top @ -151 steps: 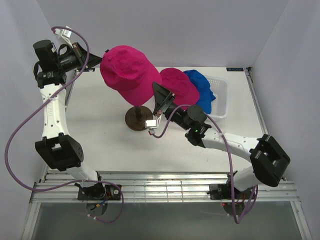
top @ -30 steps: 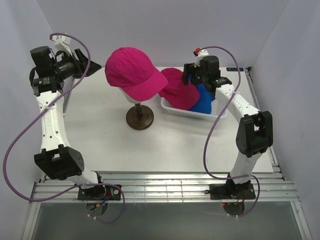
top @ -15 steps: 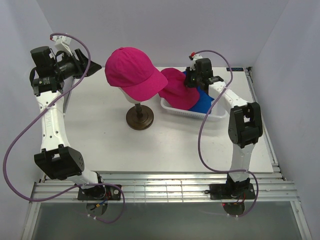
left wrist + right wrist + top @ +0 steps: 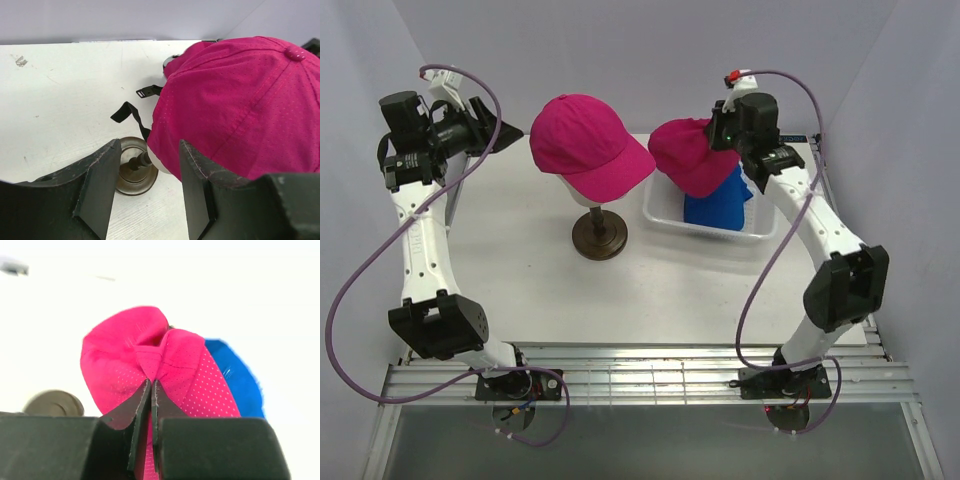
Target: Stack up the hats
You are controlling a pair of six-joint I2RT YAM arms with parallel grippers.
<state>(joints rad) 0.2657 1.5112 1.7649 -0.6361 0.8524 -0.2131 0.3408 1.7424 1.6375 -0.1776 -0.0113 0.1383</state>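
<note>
Top external: Mounted pink cap (image 4: 588,145) sits on the mannequin head (image 4: 584,194), centre-left, with its long axis on the diagonal and its brim toward lower right. Held pink cap (image 4: 688,155) hangs at upper right over the white basket (image 4: 665,216); its brim direction is unclear. Blue cap (image 4: 716,206) lies in the basket. Left gripper (image 4: 496,128) is at upper left, close beside the mounted pink cap.

Left wrist: Left gripper (image 4: 149,150) — jaws partly spread, nothing between them. The mounted pink cap (image 4: 240,105) fills the right side, and the dark stand (image 4: 131,172) is at lower centre.

Right wrist: Right gripper (image 4: 150,390) — jaws pinched tight on the fabric of the held pink cap (image 4: 150,352). The blue cap (image 4: 236,382) shows behind it at right.
</note>
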